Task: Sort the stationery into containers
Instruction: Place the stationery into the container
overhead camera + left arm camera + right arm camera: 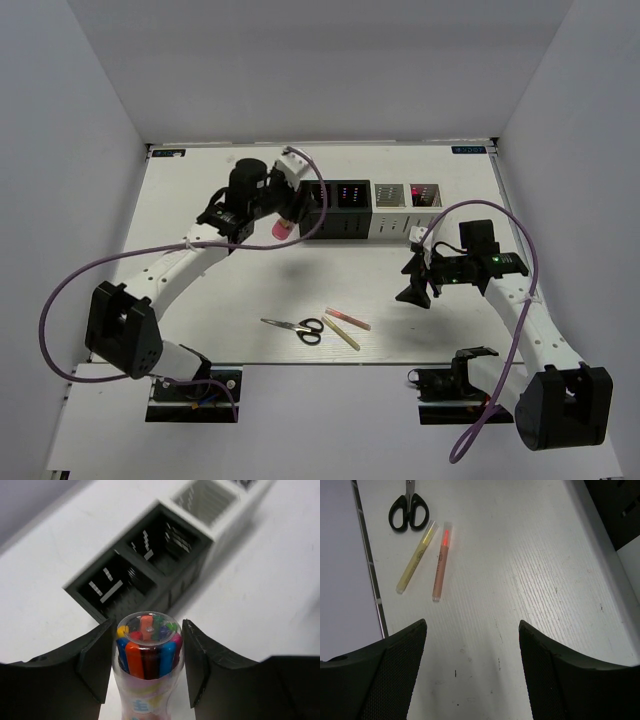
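Note:
My left gripper is shut on a pink cylindrical tube full of coloured pens and holds it just in front of the leftmost black bin. The four bins stand in a row: two black and two white. My right gripper is open and empty above bare table. Black-handled scissors, a pink stick and a tan stick lie near the front edge. They also show in the right wrist view: scissors, pink stick, tan stick. The markers are visible in the left wrist view.
White walls close in the table on the left, back and right. The table's front edge runs just below the scissors. A purple cable loops off each arm.

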You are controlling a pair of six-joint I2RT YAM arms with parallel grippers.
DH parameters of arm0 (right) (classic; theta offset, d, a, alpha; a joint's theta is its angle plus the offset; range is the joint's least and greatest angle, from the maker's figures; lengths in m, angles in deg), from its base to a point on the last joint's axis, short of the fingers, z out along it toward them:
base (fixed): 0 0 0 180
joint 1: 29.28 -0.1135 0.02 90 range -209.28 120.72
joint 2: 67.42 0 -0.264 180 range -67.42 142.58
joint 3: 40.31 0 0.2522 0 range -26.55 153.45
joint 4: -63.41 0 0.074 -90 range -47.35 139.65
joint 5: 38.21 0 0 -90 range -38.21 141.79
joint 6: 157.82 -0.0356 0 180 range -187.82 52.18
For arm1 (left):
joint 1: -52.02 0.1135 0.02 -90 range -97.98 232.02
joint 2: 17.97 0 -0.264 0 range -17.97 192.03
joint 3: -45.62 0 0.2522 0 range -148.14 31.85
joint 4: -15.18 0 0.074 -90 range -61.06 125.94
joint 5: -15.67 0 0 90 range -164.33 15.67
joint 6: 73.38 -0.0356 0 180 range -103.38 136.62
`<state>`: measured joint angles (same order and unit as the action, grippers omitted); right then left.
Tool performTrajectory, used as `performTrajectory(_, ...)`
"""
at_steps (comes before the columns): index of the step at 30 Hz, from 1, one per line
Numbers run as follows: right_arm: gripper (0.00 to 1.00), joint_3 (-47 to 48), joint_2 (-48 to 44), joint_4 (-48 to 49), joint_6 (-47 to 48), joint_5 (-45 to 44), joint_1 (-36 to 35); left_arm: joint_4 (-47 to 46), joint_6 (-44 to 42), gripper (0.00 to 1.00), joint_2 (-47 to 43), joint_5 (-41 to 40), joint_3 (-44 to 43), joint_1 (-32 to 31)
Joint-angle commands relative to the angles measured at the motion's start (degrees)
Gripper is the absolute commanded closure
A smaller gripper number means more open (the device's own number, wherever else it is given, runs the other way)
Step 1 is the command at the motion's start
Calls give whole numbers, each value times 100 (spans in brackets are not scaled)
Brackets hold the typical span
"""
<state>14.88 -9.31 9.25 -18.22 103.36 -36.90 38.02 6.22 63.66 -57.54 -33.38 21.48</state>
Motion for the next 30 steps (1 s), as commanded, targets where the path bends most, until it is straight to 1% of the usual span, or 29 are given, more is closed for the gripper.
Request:
performTrajectory(1, 23, 32, -98, -47, 76, 204, 15, -1896, 1369, 100, -173, 211, 159, 268)
performTrajectory(3, 23, 40, -98, -38, 67, 230, 15, -2697, 1723, 100, 10, 131, 125, 408)
performTrajectory(4, 46, 41, -80, -38, 58, 222, -3, -2875, 1821, 100, 185, 96, 73, 426)
performTrajectory(5, 65, 49, -54, -116, 58, 230, 6, -3042, 2039, 100, 370, 87, 20, 461)
performTrajectory(6, 87, 110, -19, -152, 67, 239, -3, -3522, 2285, 100, 467, 69, -16, 505)
performTrajectory(7, 100, 128, 7, -187, 76, 248, 6, -3684, 2392, 100, 555, 43, -120, 523)
performTrajectory(8, 100, 146, 34, -205, 41, 283, 6, -3825, 2741, 100, 809, 34, -147, 532)
performTrajectory(9, 100, 172, 34, -257, 58, 266, 6, -4218, 2849, 100, 889, 17, -165, 549)
performTrajectory(11, 100, 181, 60, -223, 32, 248, 14, -4440, 3051, 100, 1213, -1, -383, 550)
performTrajectory(13, 100, 129, 34, -109, -12, 204, 23, -4616, 3131, 100, 1347, -1, -507, 541)
performTrajectory(15, 100, 111, 16, -82, -38, 187, -90, -4740, 3253, 100, 1566, -106, -569, 541)
performTrajectory(16, 100, 102, 16, -99, -47, 178, 5, -4888, 3280, 100, 1628, -150, -561, 550)
performTrajectory(23, 100, 93, 61, -134, 49, 187, -3, -5170, 3351, 100, 2191, -203, -737, 541)
performTrajectory(30, 100, 111, 104, -170, 102, 186, 6, -5478, 3324, 100, 2367, -299, -394, 550)
